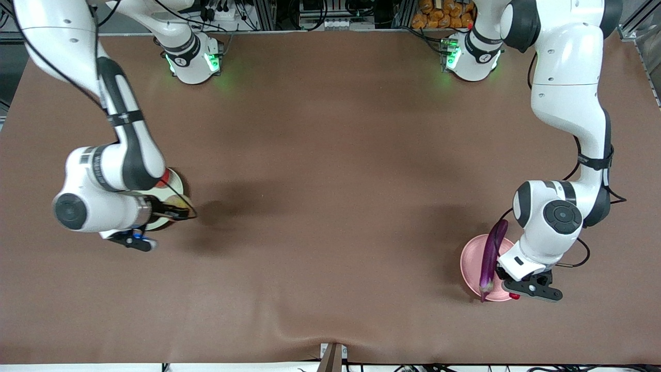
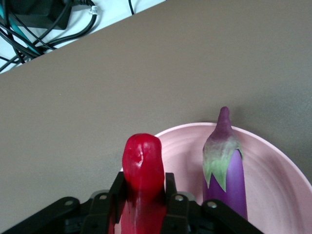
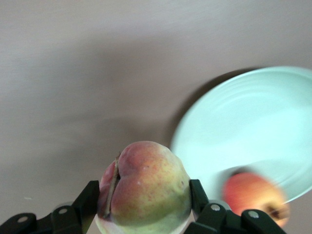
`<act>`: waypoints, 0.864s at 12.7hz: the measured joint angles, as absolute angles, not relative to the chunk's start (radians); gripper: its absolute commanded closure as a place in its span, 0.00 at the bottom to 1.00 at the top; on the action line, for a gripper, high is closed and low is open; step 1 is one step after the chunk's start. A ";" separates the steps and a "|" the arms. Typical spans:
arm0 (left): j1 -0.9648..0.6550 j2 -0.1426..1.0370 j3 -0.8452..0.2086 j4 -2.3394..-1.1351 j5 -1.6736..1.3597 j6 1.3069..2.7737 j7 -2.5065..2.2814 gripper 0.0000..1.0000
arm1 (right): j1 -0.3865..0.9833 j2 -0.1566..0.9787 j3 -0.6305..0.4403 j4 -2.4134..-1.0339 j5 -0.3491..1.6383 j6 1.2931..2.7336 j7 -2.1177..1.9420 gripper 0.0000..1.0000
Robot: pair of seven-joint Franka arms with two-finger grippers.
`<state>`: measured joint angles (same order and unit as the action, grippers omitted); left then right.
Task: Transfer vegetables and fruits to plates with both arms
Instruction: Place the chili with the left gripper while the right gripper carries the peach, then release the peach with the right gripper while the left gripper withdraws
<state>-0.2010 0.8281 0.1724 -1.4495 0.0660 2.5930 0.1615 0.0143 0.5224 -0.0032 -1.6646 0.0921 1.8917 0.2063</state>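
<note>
Eggplant (image 1: 490, 253) lay on the pink plate (image 1: 472, 258), lower right of the front view; brown table (image 1: 330, 181) bare mid-frame. Left wrist view: we saw the left gripper (image 2: 141, 195) clamping the chili (image 2: 142, 175), glossy, likely slippery. Right wrist view: right gripper (image 3: 144, 200) hugged the peach (image 3: 146, 187) by its middle, probably bruisable; apple (image 3: 253, 195) on green plate (image 3: 253, 126).

Eggplant (image 1: 490, 256): long, glossy purple, green calyx, lying across the pale pink plate (image 1: 471, 263), stem end past the rim nearer the front camera.

Red chili pepper (image 2: 142, 183): upright, clamped between the left gripper (image 2: 142, 202) fingers over the pink plate's edge.

Peach (image 3: 145, 187): yellowish-pink, pinched in the right gripper (image 3: 145, 204) beside the pale green plate (image 3: 253, 122).

Apple (image 3: 253, 197): red, resting on the green plate.
</note>
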 measured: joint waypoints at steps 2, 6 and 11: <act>-0.202 0.836 0.172 -1.449 0.066 2.593 0.161 0.00 | -0.071 0.525 -0.003 -1.670 0.092 1.884 0.081 1.00; -0.202 0.837 0.172 -1.444 0.066 2.594 0.161 0.00 | -0.095 0.536 0.000 -1.693 0.092 1.890 0.062 1.00; -0.208 0.801 0.161 -1.421 0.066 2.534 0.150 0.00 | -0.097 0.585 0.000 -1.729 0.092 1.961 0.062 0.00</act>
<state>-0.2085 0.8012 0.1608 -1.4210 0.0659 2.5341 0.1502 -0.0970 0.5847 0.0002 -1.7294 0.0920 1.9613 0.0623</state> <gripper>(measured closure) 0.000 0.198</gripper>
